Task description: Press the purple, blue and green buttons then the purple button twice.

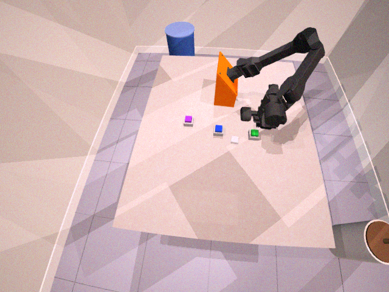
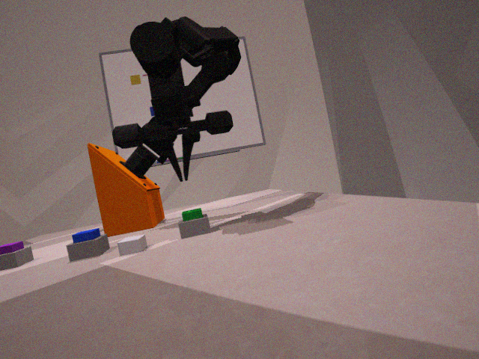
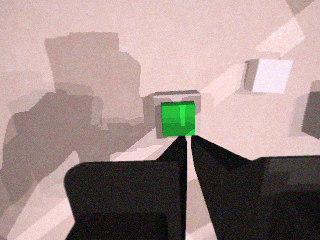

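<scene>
The green button [image 1: 254,132] [image 2: 191,214] [image 3: 178,119] stands raised on its grey base. My gripper [image 2: 184,179] [image 3: 187,142] is shut and holds nothing. Its tips hang above the green button with a clear gap in the exterior view; in the wrist view they overlap the button's near edge. In the top view the arm hides the fingertips. The blue button [image 1: 218,128] [image 2: 86,235] is up on its base, left of the green one. The purple button [image 1: 188,118] [image 2: 11,247] is up, farther left, cut by the edge in the exterior view.
A white block [image 1: 234,139] [image 2: 132,244] [image 3: 272,76] lies between the blue and green buttons, slightly nearer the front. The orange wedge-shaped mount [image 1: 225,90] [image 2: 123,200] stands behind the buttons with the arm's base on it. A blue cylinder [image 1: 180,41] stands beyond the table's back edge.
</scene>
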Motion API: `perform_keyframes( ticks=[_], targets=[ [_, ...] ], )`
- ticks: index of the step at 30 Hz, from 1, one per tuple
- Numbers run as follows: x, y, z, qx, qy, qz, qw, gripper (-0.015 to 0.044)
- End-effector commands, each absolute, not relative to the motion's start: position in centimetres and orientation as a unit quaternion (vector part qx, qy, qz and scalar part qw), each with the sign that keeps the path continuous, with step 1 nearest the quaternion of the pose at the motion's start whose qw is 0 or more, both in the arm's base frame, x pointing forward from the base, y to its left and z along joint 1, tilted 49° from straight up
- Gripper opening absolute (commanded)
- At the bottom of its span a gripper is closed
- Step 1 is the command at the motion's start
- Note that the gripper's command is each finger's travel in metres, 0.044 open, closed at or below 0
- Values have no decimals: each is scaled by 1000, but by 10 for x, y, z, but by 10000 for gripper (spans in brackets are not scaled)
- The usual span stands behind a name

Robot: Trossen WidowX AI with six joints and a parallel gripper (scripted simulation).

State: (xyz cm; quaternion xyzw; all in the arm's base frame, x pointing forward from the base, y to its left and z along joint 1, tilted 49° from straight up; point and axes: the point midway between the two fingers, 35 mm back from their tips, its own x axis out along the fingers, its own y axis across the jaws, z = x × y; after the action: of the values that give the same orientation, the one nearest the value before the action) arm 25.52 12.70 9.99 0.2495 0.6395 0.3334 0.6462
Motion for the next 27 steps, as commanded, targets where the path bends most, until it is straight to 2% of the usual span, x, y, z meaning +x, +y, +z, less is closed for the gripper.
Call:
perform_keyframes(
  ticks=[1, 27],
  targets=[
    [251, 148, 85, 255, 639, 335, 644, 20],
    [249, 173, 64, 255, 639, 335, 643, 20]
  ],
)
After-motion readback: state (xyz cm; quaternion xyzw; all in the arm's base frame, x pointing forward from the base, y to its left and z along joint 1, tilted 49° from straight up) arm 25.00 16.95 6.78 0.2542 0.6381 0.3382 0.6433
